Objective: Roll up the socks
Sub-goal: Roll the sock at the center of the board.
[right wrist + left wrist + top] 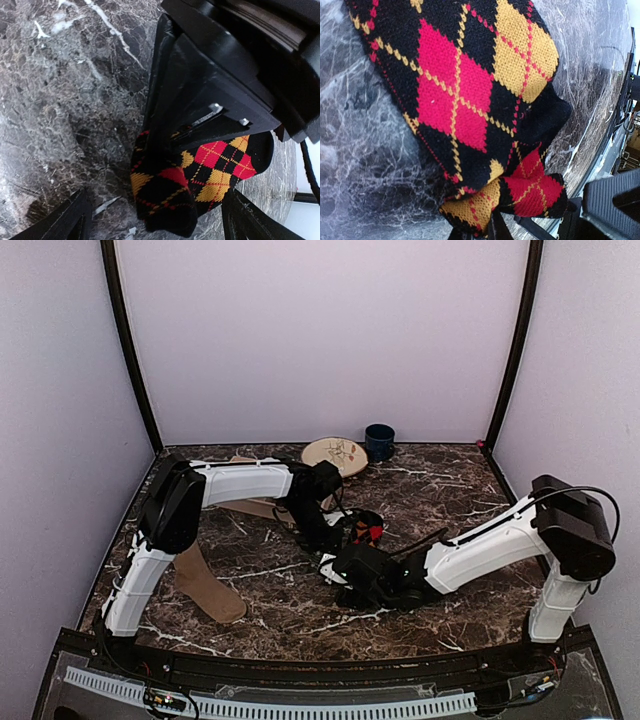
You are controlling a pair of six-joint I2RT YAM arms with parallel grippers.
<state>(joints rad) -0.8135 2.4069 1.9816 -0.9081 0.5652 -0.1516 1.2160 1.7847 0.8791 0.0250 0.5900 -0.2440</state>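
Observation:
The black argyle sock (455, 100) with red and orange diamonds lies bunched on the dark marble table (450, 490) near the middle. My left gripper (495, 222) is shut on its folded edge; only dark finger tips show under the fabric. In the right wrist view the same argyle sock (200, 175) hangs below the left gripper's black body (215, 85). My right gripper (157, 220) is open, its fingers (75, 220) spread to either side of the sock's lower end without touching it. The tan-brown sock (210, 590) lies flat at the left, partly under the left arm.
A round wooden disc (335, 453) and a dark blue cup (379, 440) stand at the back by the wall. Purple walls close in three sides. The two grippers (345, 550) are close together at the table's middle.

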